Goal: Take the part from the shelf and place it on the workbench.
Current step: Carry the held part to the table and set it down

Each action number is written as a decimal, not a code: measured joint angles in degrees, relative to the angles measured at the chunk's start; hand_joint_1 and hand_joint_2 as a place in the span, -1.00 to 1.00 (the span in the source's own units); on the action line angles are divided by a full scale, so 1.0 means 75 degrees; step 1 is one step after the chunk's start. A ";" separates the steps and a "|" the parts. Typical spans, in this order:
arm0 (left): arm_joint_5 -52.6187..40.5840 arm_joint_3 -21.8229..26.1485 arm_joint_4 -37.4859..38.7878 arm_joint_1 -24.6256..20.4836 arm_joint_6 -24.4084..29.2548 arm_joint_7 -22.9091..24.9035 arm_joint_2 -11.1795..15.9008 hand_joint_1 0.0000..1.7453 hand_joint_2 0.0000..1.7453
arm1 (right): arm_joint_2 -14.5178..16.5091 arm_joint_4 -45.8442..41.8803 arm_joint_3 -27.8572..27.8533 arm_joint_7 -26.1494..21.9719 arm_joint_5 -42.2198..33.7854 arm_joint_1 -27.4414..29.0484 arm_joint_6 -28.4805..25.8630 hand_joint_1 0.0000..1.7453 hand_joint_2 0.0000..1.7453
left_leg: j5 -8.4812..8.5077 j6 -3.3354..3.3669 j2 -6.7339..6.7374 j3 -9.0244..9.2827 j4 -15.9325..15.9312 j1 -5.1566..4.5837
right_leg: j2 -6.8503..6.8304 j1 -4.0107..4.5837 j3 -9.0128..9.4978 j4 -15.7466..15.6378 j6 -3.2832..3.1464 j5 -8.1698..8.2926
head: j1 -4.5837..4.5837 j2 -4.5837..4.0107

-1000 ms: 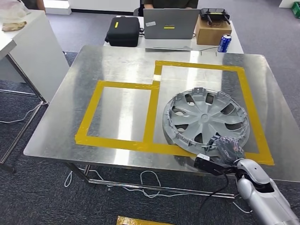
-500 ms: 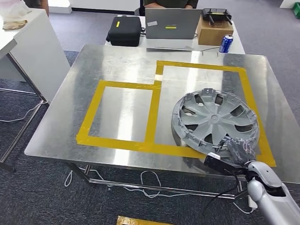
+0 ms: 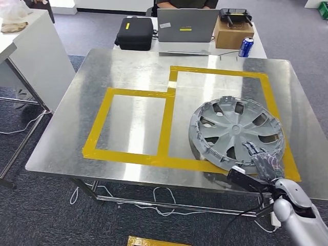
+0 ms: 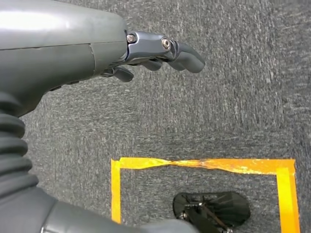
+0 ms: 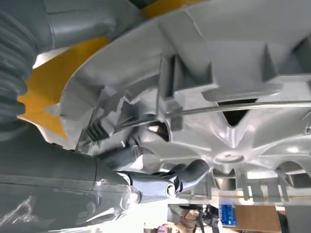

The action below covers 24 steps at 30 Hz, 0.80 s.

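**Setting the hubcap down in the right taped frame**

Lowering the hubcap onto the surface is the step in hand, and it looks almost done. The part sits inside the larger yellow frame on the right, its near edge over the tape. The right hand is at that near rim; in the right wrist view its fingers extend over the hubcap's upper side, so I judge it has let go of the part. The left hand hangs over the carpet, fingers loosely apart, holding nothing.

Next, I judge, the right hand must draw back toward the near side without dragging the rim off the tape.

Compared with a second ago, the hubcap has slid right and a little nearer, deeper into the frame, and it appears to lie flatter. The hand has dropped lower at the rim.
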 joint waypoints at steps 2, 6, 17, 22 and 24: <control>0.0030 0.0058 0.0000 0.0000 0.0054 0.0005 0.0001 -1.00 -1.00 | 0.0043 -0.0142 -0.0025 -0.0086 -0.0129 0.0100 -0.0082 -1.00 0.50 | -0.0002 0.0003 0.0000 -0.0006 0.0000 -0.0004 | 0.0000 -0.0006 -0.0002 -0.0003 0.0007 0.0004 | 0.0000 0.0000; -0.0019 0.0117 0.0002 -0.0092 0.0809 0.0173 -0.0418 -1.00 -1.00 | 0.0321 -0.0712 -0.0022 -0.0203 -0.0486 0.0444 -0.0271 -1.00 -1.00 | 0.0001 0.0044 -0.0003 -0.0046 0.0007 -0.0052 | -0.0007 -0.0053 -0.0031 -0.0008 0.0049 0.0021 | -0.0002 0.0000; 0.0095 0.0133 0.0122 -0.0406 0.1671 0.0328 -0.1632 -1.00 -1.00 | 0.0972 -0.2838 0.0164 -0.0850 -0.1842 0.1221 -0.1030 -1.00 -1.00 | 0.0206 0.0335 0.0015 -0.0172 -0.0101 -0.0080 | 0.0015 -0.0086 -0.0775 0.1683 0.0204 -0.1004 | 0.0042 0.0000; 0.0099 0.0139 0.0123 -0.0409 0.1655 0.0321 -0.1711 -1.00 -1.00 | 0.0984 -0.3144 0.0184 -0.0864 -0.1897 0.1357 -0.1038 -1.00 -1.00 | 0.0261 0.0279 0.0014 -0.0256 -0.0047 -0.0093 | -0.0043 -0.0059 -0.0148 0.0857 0.0150 -0.0519 | 0.0044 0.0000; 0.0099 0.0140 0.0122 -0.0420 0.1654 0.0319 -0.1724 -1.00 -1.00 | 0.0992 -0.3238 0.0183 -0.0880 -0.1916 0.1370 -0.1055 -1.00 -1.00 | 0.0297 0.0202 0.0017 -0.0292 -0.0008 -0.0106 | -0.0094 -0.0028 0.0252 0.0163 0.0095 -0.0331 | 0.0041 0.0000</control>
